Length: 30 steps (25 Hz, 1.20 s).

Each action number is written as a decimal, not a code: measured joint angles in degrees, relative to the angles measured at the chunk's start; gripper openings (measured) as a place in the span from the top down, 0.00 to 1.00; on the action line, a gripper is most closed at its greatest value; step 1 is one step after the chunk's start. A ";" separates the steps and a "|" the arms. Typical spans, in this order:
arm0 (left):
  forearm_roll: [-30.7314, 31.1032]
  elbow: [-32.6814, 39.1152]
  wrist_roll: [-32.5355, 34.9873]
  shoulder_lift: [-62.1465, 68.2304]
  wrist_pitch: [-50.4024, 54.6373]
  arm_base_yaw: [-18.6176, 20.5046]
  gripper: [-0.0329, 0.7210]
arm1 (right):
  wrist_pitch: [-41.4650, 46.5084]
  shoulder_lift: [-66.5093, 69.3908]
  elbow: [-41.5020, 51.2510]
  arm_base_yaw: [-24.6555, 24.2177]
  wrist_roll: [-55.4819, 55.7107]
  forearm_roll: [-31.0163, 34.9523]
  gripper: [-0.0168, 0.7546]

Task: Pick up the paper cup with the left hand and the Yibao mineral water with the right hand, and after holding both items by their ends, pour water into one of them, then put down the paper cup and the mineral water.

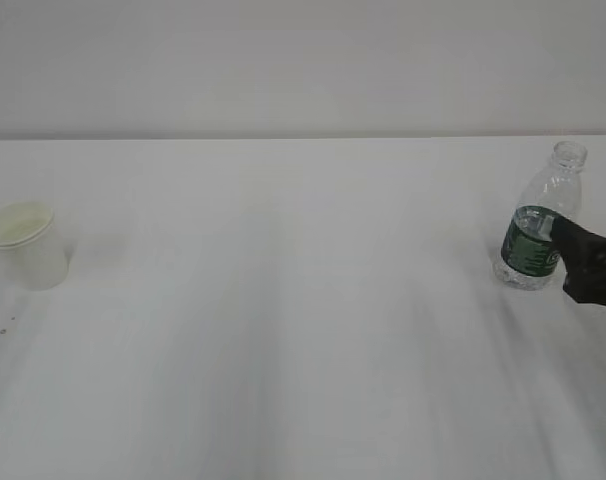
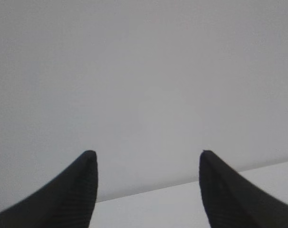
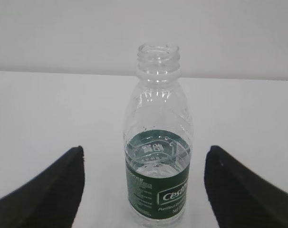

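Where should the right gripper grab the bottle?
At the green label band on the bottle, coming in level from the side. It stands upright and uncapped, centred between the open right gripper fingers; its body is straight there.

The white paper cup stands upright, well apart from the capless, green-labelled Yibao mineral water, also upright.
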 joint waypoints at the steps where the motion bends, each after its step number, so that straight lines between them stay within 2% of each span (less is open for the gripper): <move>1: 0.00 0.00 -0.86 -0.92 0.64 0.00 0.31 | 0.00 -0.42 0.26 0.00 0.26 0.00 0.21; 10: -0.17 0.12 -7.80 -5.81 3.65 0.00 0.31 | 0.00 -4.49 2.28 0.00 1.01 0.00 0.21; 23: -0.30 0.12 -8.89 -6.82 4.41 0.00 0.31 | 2.16 -11.04 2.38 0.00 1.48 -0.10 0.21; 30: -2.02 0.23 -8.89 -11.13 9.05 0.00 0.31 | 5.37 -14.54 2.40 0.00 2.00 -0.33 0.21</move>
